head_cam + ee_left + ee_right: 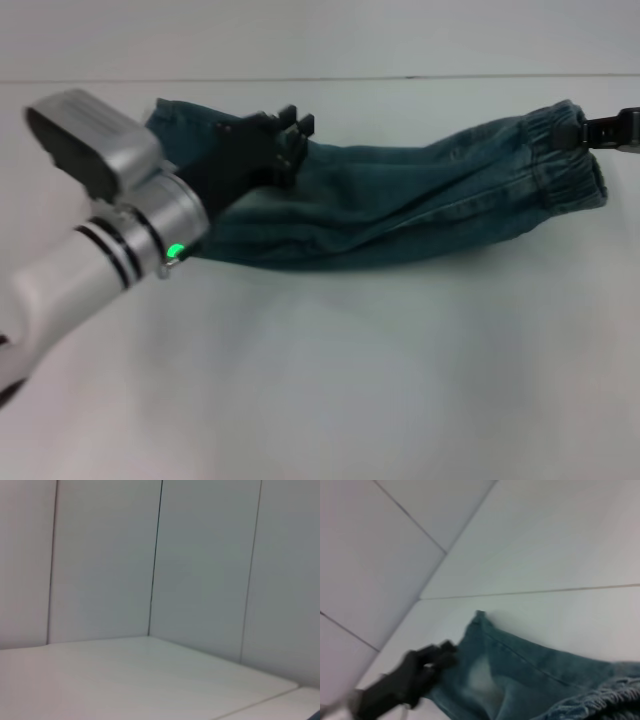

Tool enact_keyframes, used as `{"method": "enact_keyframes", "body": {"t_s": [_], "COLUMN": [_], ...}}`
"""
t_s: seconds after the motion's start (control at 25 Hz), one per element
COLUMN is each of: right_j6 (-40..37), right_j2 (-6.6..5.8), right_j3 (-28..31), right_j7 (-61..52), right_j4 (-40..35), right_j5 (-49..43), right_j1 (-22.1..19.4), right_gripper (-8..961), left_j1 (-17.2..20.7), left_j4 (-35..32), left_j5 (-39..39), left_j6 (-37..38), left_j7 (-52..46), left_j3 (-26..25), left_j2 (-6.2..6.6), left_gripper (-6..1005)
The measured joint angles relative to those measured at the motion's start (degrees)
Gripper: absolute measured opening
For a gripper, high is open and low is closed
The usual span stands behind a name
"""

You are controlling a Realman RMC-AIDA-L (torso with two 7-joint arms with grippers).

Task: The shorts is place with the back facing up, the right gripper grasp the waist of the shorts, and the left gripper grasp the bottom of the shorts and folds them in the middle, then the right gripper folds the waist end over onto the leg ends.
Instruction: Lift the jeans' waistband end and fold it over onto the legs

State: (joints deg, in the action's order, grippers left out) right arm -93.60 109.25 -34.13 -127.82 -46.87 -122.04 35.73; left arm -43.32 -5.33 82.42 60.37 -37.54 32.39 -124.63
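White table (pixel 330 380) lies bare below my shorts (pixel 400 210); left gripper (pixel 292 135) is closing on the bottom hem, right gripper (pixel 590 130) pinches the waist at right edge.

White table (pixel 330 380), folded blue-green denim shorts (pixel 400 210) lying lengthwise across its far half

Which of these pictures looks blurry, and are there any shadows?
Head view: the shorts are fairly clear, with a soft shadow beneath them. Right wrist view: the left end effector is smeared and out of focus. Left wrist view: only bare wall and table.
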Motion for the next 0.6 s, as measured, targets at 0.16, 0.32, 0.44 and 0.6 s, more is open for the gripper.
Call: {"method": "enact_keyframes", "body": {"t_s": [0.16, 0.32, 0.44, 0.6], "right_j6": [-3.45, -5.32, -7.05, -8.47], "right_j2": [-0.71, -1.0, -1.41, -1.7], "right_j3": [2.27, 3.93, 4.32, 4.36], "right_j7": [0.22, -0.02, -0.26, -0.95], "right_j4": [-0.38, -2.39, -2.93, -3.08], "right_j5": [1.91, 3.86, 5.8, 8.43], "right_j1": [-0.44, -0.89, -0.67, 0.21], "right_gripper": [62, 63, 60, 56], "left_j1": [-2.92, -4.85, -6.2, -7.97], "left_j4": [6.09, 10.12, 13.44, 17.6], "left_j5": [-1.67, -1.52, -1.12, -0.68], "left_j6": [-4.06, -7.49, -7.8, -7.99], "left_j7": [9.77, 13.32, 13.5, 13.73], "left_j3": [-0.36, -0.48, -0.47, -0.4], "left_j2": [0.01, 0.01, 0.0, 0.01], "left_gripper": [290, 147, 52, 53]}}
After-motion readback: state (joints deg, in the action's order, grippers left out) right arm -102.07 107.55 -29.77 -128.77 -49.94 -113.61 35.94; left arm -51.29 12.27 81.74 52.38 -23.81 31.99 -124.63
